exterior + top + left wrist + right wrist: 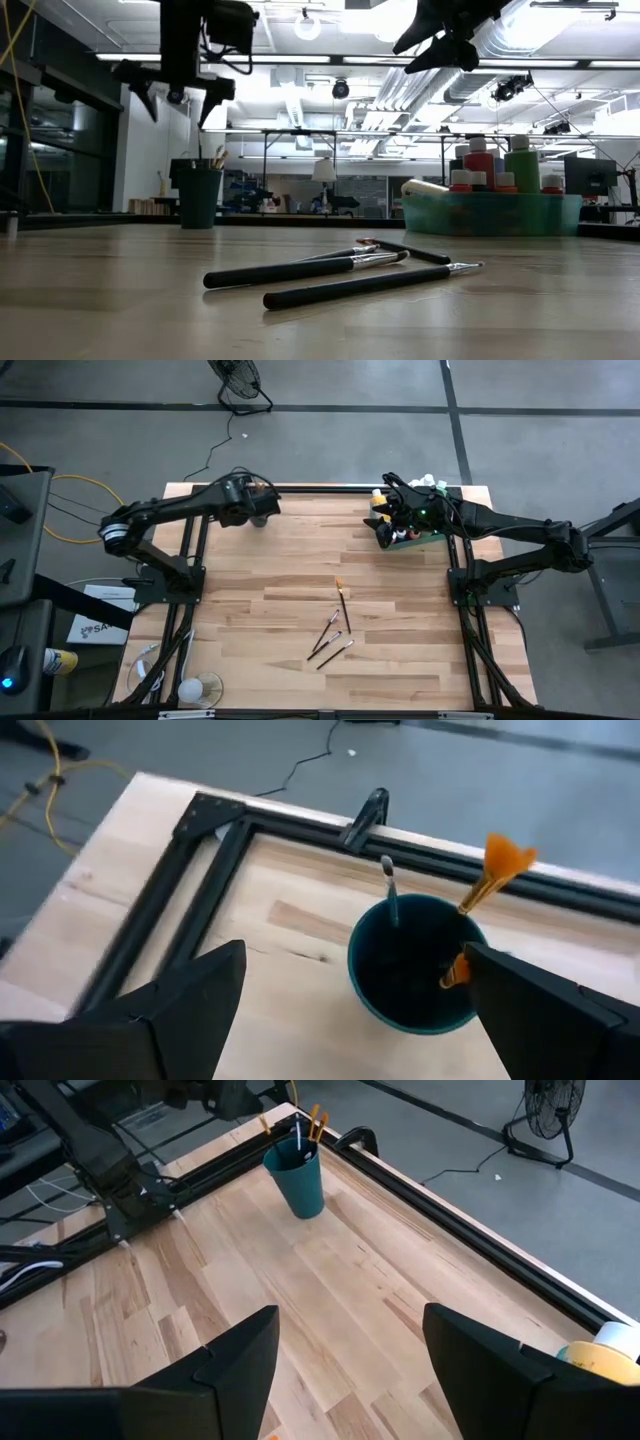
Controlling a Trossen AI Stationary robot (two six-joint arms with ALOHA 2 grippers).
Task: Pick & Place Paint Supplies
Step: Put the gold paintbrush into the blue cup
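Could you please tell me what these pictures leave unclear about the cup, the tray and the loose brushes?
- Cup: its dark inside hides the brush handles in the left wrist view, so their count is uncertain.
- Tray: the right arm covers much of it in the high view; its wall hides the lower bottles in the low view.
- Loose paintbrushes: too small in the high view to count surely; they overlap in the low view.

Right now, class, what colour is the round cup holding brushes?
Dark teal cup, clearest in the right wrist view.
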